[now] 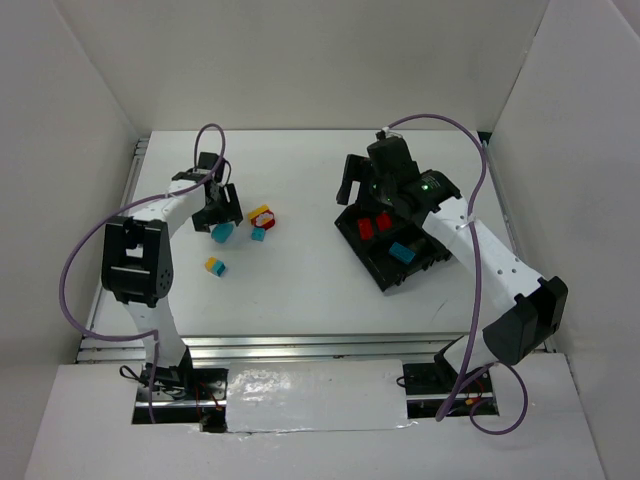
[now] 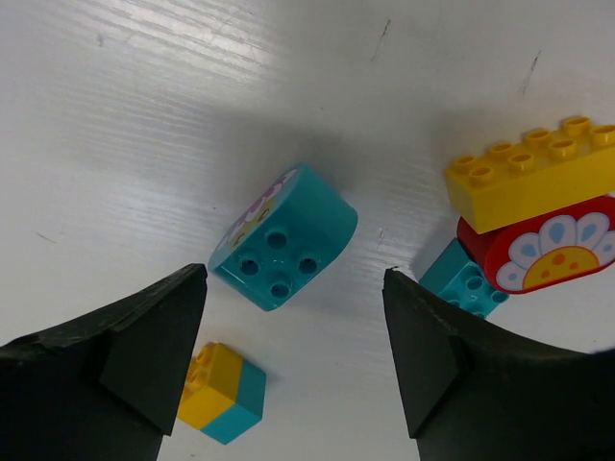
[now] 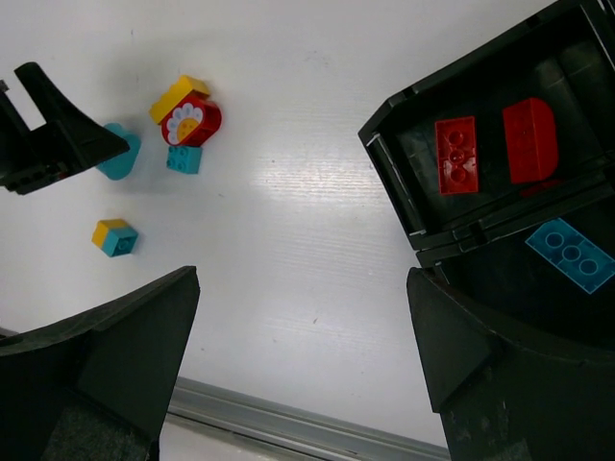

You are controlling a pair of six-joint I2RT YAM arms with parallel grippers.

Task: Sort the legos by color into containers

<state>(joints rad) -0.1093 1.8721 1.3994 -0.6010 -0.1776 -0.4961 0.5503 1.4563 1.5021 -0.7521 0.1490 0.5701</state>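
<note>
A cyan rounded brick (image 1: 222, 232) stands upright on the white table, just beyond my open left gripper (image 1: 218, 210); in the left wrist view the brick (image 2: 283, 237) sits ahead of the open, empty gripper (image 2: 293, 279). A yellow brick (image 2: 533, 175) sits on a red flower brick (image 2: 543, 254), with a small cyan brick (image 2: 463, 283) beside them. A yellow-and-cyan brick (image 2: 221, 392) lies near the left finger. The black tray (image 1: 388, 275) holds two red bricks (image 3: 456, 154) in one compartment and a cyan brick (image 3: 570, 254) in another. My right gripper (image 1: 352, 185) is open and empty above the tray's far left corner.
White walls close in the table on the left, back and right. A metal rail (image 3: 288, 423) runs along the near edge. The right arm hides part of the tray. The left gripper's fingers (image 3: 48, 134) show beside the cyan rounded brick in the right wrist view.
</note>
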